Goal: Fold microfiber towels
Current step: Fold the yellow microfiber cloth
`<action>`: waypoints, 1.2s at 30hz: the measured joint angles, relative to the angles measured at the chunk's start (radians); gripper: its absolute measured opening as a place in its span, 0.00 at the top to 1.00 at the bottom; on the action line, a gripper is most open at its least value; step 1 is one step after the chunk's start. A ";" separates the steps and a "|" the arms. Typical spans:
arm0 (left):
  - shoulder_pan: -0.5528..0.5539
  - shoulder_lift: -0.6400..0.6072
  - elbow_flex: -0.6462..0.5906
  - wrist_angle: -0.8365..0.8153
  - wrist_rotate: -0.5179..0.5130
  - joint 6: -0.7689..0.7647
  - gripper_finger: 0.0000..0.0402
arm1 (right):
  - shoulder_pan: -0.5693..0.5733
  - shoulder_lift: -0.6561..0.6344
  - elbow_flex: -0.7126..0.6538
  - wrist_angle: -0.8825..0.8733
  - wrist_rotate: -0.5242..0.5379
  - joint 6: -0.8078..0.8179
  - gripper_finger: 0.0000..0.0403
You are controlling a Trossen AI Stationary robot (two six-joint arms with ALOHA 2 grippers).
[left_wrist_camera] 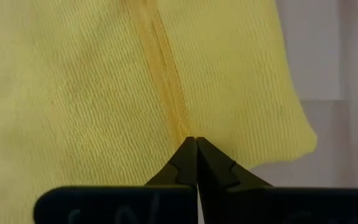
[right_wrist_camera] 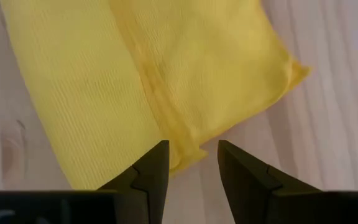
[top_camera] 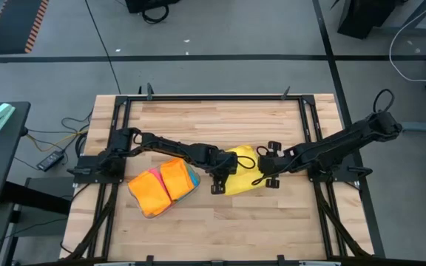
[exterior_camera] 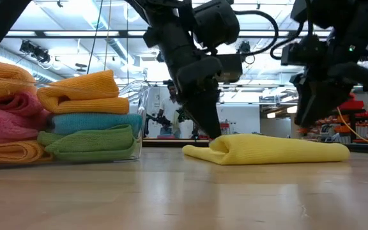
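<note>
A yellow microfiber towel (top_camera: 241, 185) (exterior_camera: 280, 148) lies folded on the wooden table, its rounded fold toward the left arm. My left gripper (left_wrist_camera: 196, 142) is shut, its tips down on that fold end (exterior_camera: 214, 133). My right gripper (right_wrist_camera: 193, 149) is open and hangs just above the towel's other end (exterior_camera: 302, 121), one finger on either side of a hemmed corner without touching it. More folded towels (top_camera: 165, 185), orange, pink, blue and green, are stacked at the left. My left gripper has its fingertips closed together on the yellow towel's stitched hem (left_wrist_camera: 180, 124), where the seam runs into the tips. The fingers slant down from above on the left arm's side. The towel rests flat on the table; how many layers are caught, I cannot tell.
The stack of folded towels sits in a clear plastic tray (exterior_camera: 136, 96) left of the yellow towel, close to the left arm. Bare wooden tabletop (top_camera: 272, 222) stretches along the near side and beyond the towel on the far side. A person (exterior_camera: 169, 105) stands in the room behind.
</note>
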 joint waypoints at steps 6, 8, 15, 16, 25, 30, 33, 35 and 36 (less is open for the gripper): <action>0.000 -0.055 0.000 -0.025 0.000 -0.009 0.99 | 0.000 -0.069 0.000 0.008 0.022 -0.021 0.64; 0.000 -0.060 0.001 -0.043 0.000 -0.017 0.99 | 0.000 -0.076 0.000 0.019 0.022 -0.023 0.64; -0.001 -0.060 0.000 -0.130 -0.001 -0.057 0.99 | -0.013 0.001 -0.024 0.205 0.045 -0.103 0.64; -0.003 -0.059 0.000 -0.137 -0.005 -0.062 0.99 | -0.025 0.014 -0.027 0.232 0.047 -0.113 0.64; -0.023 -0.053 0.000 -0.205 -0.072 -0.116 0.98 | -0.148 0.134 -0.030 0.381 0.019 -0.200 0.64; -0.027 -0.025 0.000 -0.241 -0.086 -0.131 0.98 | -0.193 0.165 -0.030 0.423 -0.043 -0.220 0.64; -0.027 -0.017 -0.002 -0.245 -0.128 -0.126 0.97 | -0.200 0.178 -0.029 0.437 -0.044 -0.225 0.64; -0.027 -0.018 0.001 -0.212 -0.197 -0.111 0.93 | -0.198 0.181 -0.030 0.438 -0.049 -0.228 0.64; -0.030 -0.023 0.001 -0.213 -0.230 -0.101 0.90 | -0.196 0.184 -0.030 0.447 -0.057 -0.228 0.64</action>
